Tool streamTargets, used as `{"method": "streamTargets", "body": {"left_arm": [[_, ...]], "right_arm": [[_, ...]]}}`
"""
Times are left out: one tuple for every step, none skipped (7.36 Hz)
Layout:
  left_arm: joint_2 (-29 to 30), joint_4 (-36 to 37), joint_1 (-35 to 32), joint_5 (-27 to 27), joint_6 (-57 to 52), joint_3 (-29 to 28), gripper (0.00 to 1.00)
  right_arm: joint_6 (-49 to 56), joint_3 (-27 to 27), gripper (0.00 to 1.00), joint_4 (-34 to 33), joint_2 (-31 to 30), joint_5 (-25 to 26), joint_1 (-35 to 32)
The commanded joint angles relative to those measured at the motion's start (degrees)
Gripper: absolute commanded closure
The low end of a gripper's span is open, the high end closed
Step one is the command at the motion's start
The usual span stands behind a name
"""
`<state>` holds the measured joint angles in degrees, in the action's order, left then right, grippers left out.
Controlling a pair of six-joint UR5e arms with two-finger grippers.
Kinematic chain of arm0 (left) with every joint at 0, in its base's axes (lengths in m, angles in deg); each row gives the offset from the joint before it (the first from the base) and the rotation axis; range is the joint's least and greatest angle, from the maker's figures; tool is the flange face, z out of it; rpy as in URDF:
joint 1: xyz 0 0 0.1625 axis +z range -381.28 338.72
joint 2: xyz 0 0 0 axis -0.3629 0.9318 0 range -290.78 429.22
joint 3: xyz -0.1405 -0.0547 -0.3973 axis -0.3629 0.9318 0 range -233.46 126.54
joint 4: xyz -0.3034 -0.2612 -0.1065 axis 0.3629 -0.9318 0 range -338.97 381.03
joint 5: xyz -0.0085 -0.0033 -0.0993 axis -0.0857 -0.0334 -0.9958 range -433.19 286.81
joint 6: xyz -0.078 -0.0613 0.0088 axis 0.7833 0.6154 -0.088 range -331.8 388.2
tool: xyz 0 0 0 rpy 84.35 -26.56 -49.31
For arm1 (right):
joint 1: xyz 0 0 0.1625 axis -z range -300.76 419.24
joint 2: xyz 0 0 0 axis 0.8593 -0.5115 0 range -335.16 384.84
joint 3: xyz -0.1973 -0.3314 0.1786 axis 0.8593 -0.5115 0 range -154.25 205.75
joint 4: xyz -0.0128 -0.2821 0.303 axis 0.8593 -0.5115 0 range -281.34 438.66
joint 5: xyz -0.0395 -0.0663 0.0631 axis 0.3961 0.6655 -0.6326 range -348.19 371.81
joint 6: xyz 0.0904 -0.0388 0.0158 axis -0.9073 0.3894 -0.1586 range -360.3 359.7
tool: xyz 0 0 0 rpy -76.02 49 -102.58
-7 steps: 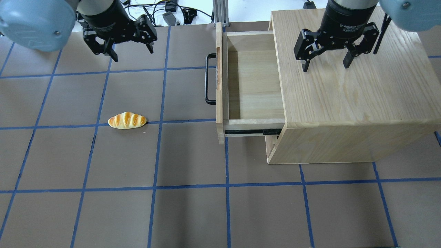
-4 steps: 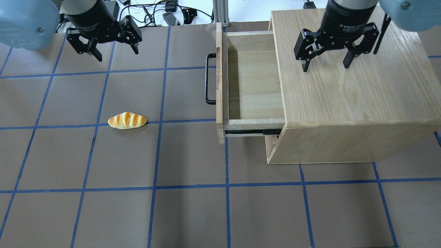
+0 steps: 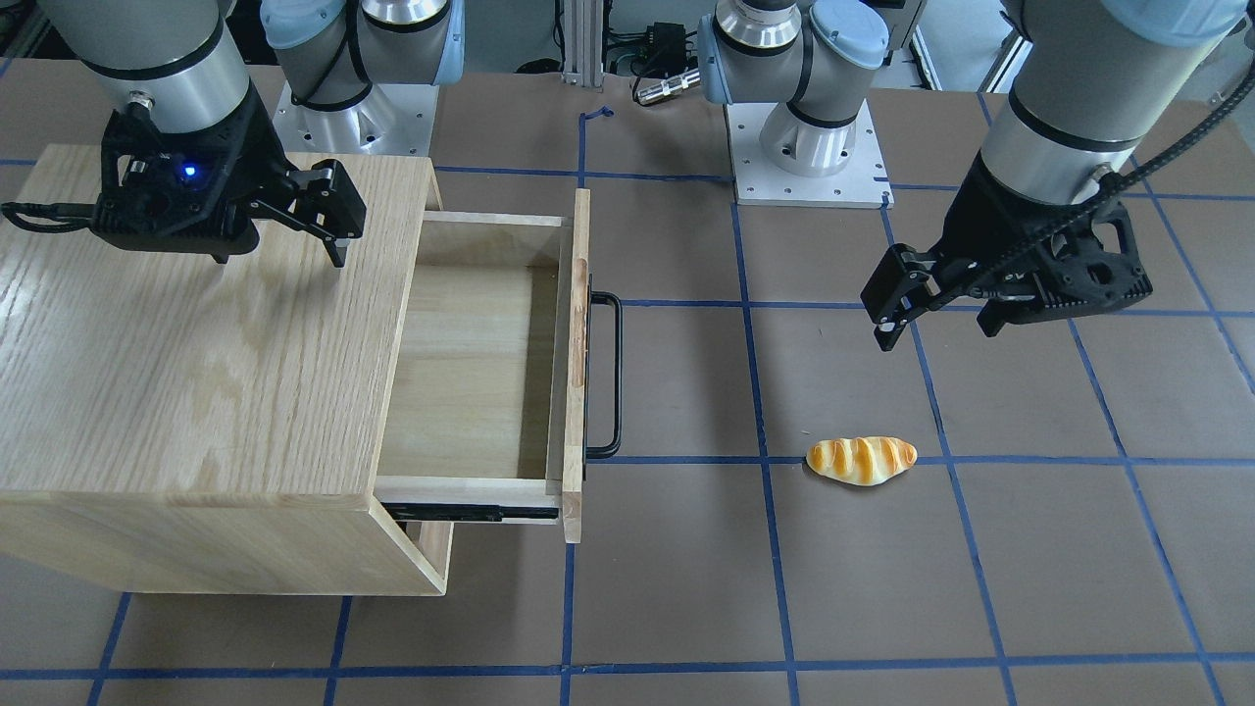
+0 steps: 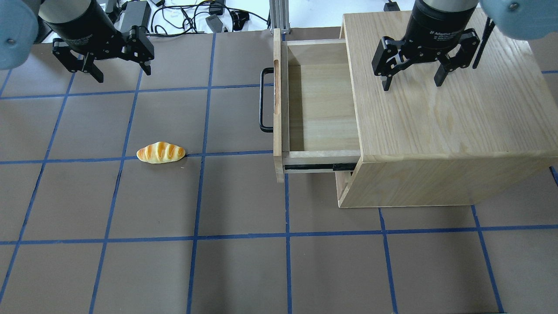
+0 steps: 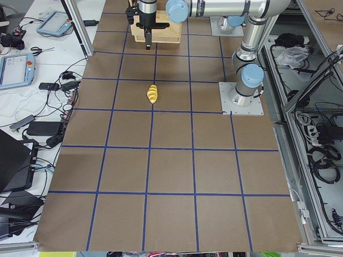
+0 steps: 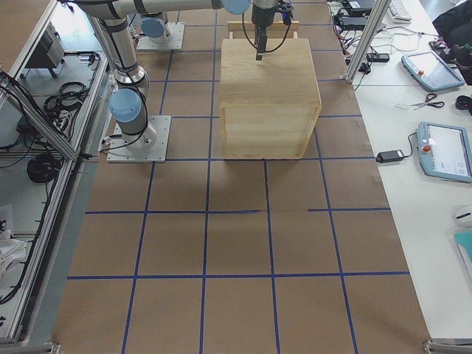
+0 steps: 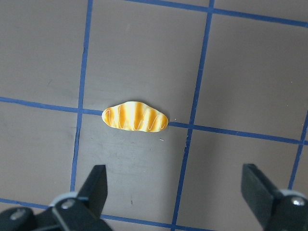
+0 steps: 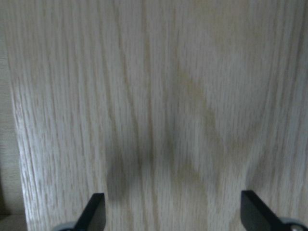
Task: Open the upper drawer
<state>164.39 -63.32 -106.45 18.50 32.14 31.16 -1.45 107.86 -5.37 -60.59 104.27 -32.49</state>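
Observation:
The upper drawer [image 4: 320, 107] of the wooden cabinet [image 4: 440, 131] stands pulled out and empty, its black handle [image 4: 263, 100] to the left; it also shows in the front-facing view [image 3: 480, 373]. My left gripper [image 4: 121, 75] is open and empty, high over the mat, far left of the handle; it also shows in the front-facing view [image 3: 936, 333]. My right gripper [image 4: 412, 85] is open and empty just above the cabinet top [image 8: 154, 110]; it also shows in the front-facing view [image 3: 279, 260].
A toy bread roll [image 4: 161, 152] lies on the brown mat left of the drawer, and shows in the left wrist view [image 7: 134, 117]. Cables and power bricks [image 4: 209, 15] lie past the mat's far edge.
My left gripper has moved left and slightly toward the mat's near edge, away from the drawer, staying open. The drawer, the bread and my right gripper have not moved.

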Motion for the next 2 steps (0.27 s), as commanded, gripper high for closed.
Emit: {"method": "streamTargets", "body": {"left_arm": [[-0.3,0.0,0.1,0.0,-0.1,0.2,0.00],[-0.3,0.0,0.0,0.0,-0.1,0.2,0.00]], "right_arm": [[0.0,0.0,0.00,0.0,0.0,0.0,0.0],[0.1,0.0,0.00,0.0,0.0,0.0,0.1]]}}
